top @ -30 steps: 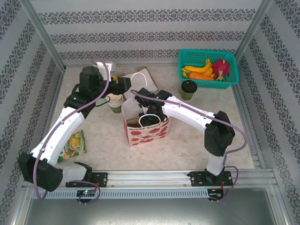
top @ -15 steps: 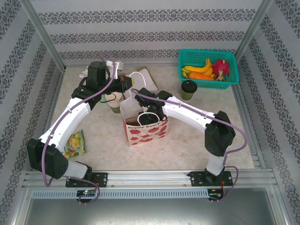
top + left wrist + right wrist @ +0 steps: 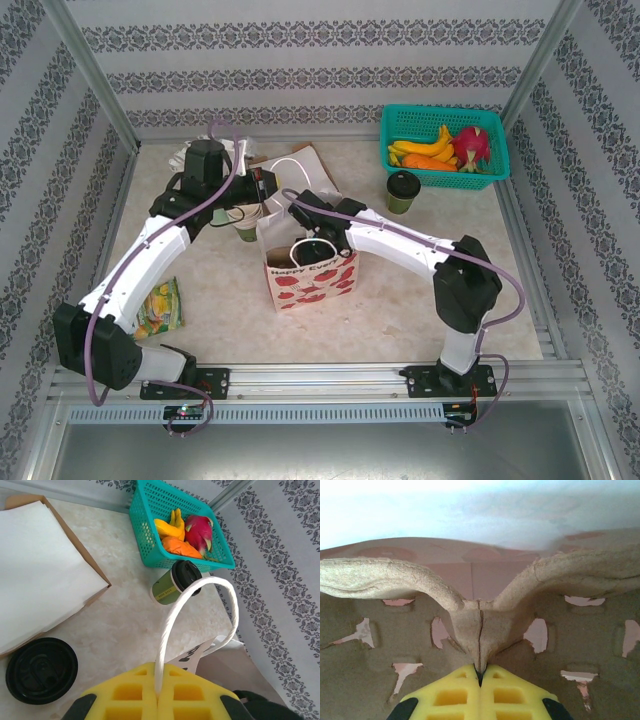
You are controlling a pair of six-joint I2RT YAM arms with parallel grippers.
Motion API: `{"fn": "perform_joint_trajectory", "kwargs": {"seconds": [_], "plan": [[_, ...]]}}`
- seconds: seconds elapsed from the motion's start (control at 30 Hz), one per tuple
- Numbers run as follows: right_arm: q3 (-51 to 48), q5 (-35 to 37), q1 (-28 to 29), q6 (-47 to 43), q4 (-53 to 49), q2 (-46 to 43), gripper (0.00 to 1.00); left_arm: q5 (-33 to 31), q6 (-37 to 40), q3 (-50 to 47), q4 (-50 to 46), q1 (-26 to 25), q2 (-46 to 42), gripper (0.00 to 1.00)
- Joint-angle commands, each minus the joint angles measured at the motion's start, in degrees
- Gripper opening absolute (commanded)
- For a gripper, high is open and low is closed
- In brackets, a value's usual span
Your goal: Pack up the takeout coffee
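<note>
At the centre of the top view stands a strawberry-print paper bag (image 3: 310, 282), with both arms reaching to its mouth. The left gripper (image 3: 157, 692) has its yellow pads pressed together on the bag's white rope handle (image 3: 172, 612), which arches up from between them. The right gripper (image 3: 480, 674) is likewise clamped, pinching a folded ridge of the brown pulp cup carrier inside the bag, with the bag's paper wall behind. The takeout coffee (image 3: 403, 192), lid on, stands upright in the upper right of the top view, just in front of the teal basket (image 3: 448, 178) and well apart from the bag. At the lower left of the left wrist view lies a loose black lid (image 3: 41, 670).
</note>
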Motion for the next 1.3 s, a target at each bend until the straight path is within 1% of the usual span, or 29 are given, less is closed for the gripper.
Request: {"fn": "perform_joint_trajectory", "kwargs": {"seconds": [0.0,0.07,0.2,0.3,0.4,0.5,0.57,0.63,0.67,0.7,0.73,0.83,0.87,0.9,1.27], "plan": [[0.33,0.56,0.13,-2.62,-1.11,1.83,0.0,-2.1,-0.14,3.05,-1.76,0.41,0.34,0.0],[0.24,1.02,0.33,-2.9,-1.48,2.38,0.01,-2.49,-0.14,3.52,-1.52,0.37,0.56,0.0],[-0.43,1.1,0.5,-2.28,-0.4,3.79,0.1,-2.94,-0.32,3.89,-1.6,0.37,1.19,0.0],[-0.3,1.27,0.5,-1.45,-0.27,5.25,0.15,-3.2,-0.23,3.86,-1.83,0.34,1.34,0.0],[0.88,0.66,0.55,-1.62,-0.87,5.89,0.27,-2.87,0.15,3.8,-2.06,0.39,1.45,0.0],[3.21,-0.26,0.59,-4.38,-2.44,4.44,0.4,-2.71,1.17,3.96,-2.76,0.35,1.49,0.0],[5.68,-0.49,0.59,-7.95,-4.99,3.14,0.48,-2.86,2.03,4.07,-3.14,0.37,1.71,0.0],[7.68,-1.15,0.59,-11.62,-7.45,2.51,0.51,-2.62,2.65,4.16,-3.23,0.39,2.03,0.0],[8.36,-1.47,0.52,-13.08,-8.49,2.37,0.51,-2.47,2.91,4.16,-3.07,0.4,2.27,0.0],[8.58,-1.88,0.5,-14.24,-8.96,2.22,0.5,-2.44,3.11,4.14,-2.97,0.42,2.38,0.0],[8.44,-2.45,0.4,-15.28,-9.18,2.19,0.44,-2.44,3.26,4.14,-2.8,0.37,2.53,0.0],[7.66,-2.32,-0.1,-16.61,-10.44,3.15,0.11,-2.4,3.71,4.37,-2.79,0.42,2.76,0.0],[7.46,-2.25,-0.19,-17.07,-10.92,3.69,0.03,-2.49,3.87,4.42,-2.82,0.39,2.75,0.0],[7.32,-2.0,-0.2,-17.51,-11.41,4.03,0.0,-2.55,4.05,4.42,-2.88,0.38,2.77,0.0],[7.24,-0.95,-0.2,-21.68,-14.48,8.58,0.0,-1.78,4.78,4.86,-3.67,0.41,2.98,0.0]]}}
